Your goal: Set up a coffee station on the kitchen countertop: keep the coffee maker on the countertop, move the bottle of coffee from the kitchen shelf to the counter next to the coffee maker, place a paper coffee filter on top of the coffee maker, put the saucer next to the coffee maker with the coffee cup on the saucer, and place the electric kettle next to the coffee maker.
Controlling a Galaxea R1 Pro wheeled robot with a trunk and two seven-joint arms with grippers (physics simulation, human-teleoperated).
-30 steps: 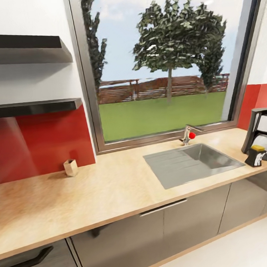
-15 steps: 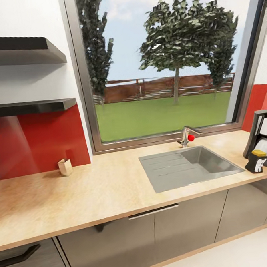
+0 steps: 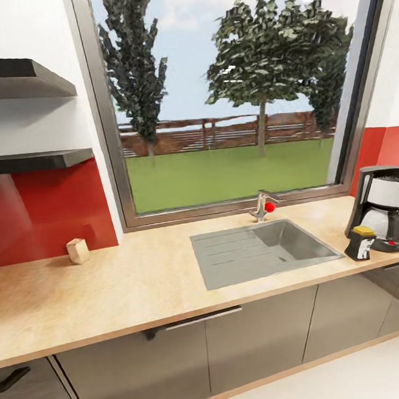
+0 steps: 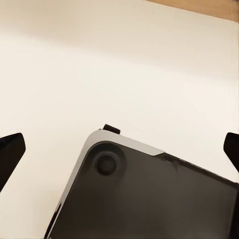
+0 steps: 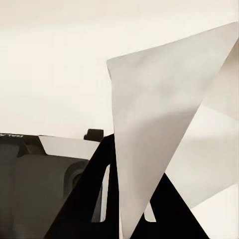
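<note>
White paper shows in the right wrist view: the folded coffee filter [image 5: 159, 129] stands up between the dark fingers of the right claw [image 5: 130, 199], which looks pinched on its lower edge, probably so the cone rides along until it can be laid on the machine. The left claw [image 4: 119, 149] is spread wide and holds nothing, its two dark tips at the far edges of its view above a pale floor.

In the head view the coffee maker [image 3: 383, 208] stands at the far right of the beige bench [image 3: 140, 282], with the small coffee bottle [image 3: 360, 242] touching or just beside its front, so that pairing looks done. The steel sink [image 3: 260, 251] is bare, and the glass jug in the machine looks unfilled. A small wooden holder [image 3: 78, 250] sits by the red wall, below the dark shelf [image 3: 37, 160], whose visible part carries nothing
</note>
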